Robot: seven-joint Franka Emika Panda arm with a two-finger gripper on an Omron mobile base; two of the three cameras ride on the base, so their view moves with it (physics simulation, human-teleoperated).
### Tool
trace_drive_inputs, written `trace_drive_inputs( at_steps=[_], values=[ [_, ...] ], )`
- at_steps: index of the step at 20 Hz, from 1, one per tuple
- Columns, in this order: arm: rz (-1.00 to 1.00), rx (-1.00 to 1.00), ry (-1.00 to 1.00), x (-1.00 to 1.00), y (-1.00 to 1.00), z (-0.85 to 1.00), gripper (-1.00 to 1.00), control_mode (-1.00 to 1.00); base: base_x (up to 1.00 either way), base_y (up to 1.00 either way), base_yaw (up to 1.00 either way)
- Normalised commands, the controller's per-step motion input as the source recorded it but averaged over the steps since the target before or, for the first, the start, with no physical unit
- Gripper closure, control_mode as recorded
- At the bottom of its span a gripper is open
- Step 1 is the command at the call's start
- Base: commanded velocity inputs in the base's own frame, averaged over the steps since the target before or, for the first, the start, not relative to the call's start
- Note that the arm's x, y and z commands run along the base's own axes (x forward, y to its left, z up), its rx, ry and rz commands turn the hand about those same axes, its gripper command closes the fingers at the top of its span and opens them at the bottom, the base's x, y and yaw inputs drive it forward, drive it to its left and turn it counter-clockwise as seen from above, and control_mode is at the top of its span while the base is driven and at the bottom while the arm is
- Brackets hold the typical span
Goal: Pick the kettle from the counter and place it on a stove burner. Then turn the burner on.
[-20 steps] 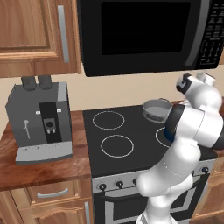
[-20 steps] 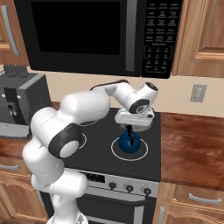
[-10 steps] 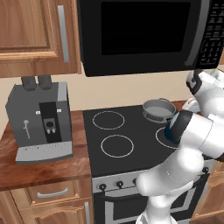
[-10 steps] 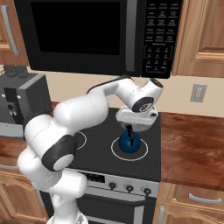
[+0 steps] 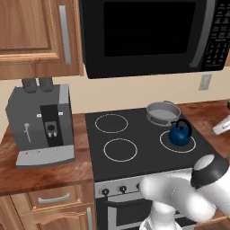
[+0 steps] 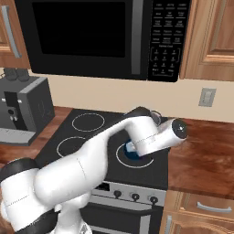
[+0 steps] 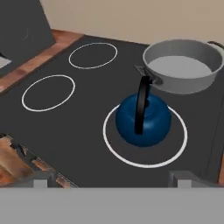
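Half of the job looks finished from where I sit. I see the small round dark-blue kettle (image 7: 143,119) with its black arched handle standing upright inside the widest white ring burner (image 7: 177,144) on the black glass cooktop (image 5: 139,134), at the front right of the four rings. It stands free, with nothing touching it, and sits slightly toward the left and back of the ring rather than dead centre. Just behind it, the wide grey metal pot (image 5: 163,112) occupies the back right position, close to the kettle but apart from it.

My two-finger gripper (image 7: 111,178) hangs back from the kettle with its jaws spread wide and nothing between them; the two dark tips show at the bottom corners of the hand view, well apart from the kettle. The glossy reddish-brown wood-grain counter (image 5: 45,168) no longer carries the kettle.

What remains, as I judge it, is the second part: switching the burner on. A row of small dark control knobs (image 6: 135,196) runs along the stove's front panel below the cooktop. Nothing in the views tells me which knob serves this burner.
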Motion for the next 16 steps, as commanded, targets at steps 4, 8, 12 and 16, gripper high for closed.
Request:
trace_drive_inputs(
  at_steps=[4, 8, 12, 16],
  values=[
    [0.00, 0.02, -0.41, -1.00, -0.30, -0.03, -1.00, -1.00, 0.00, 0.00, 0.00],
    [0.00, 0.06, -0.27, -1.00, -0.02, -0.36, -1.00, -1.00, 0.00, 0.00, 0.00],
    [0.00, 0.11, -0.33, -0.99, -0.06, -0.76, -1.00, -1.00, 0.00, 0.00, 0.00],
    [0.00, 0.01, -0.14, -0.81, -0.13, -0.99, -1.00, -1.00, 0.00, 0.00, 0.00]
  ],
)
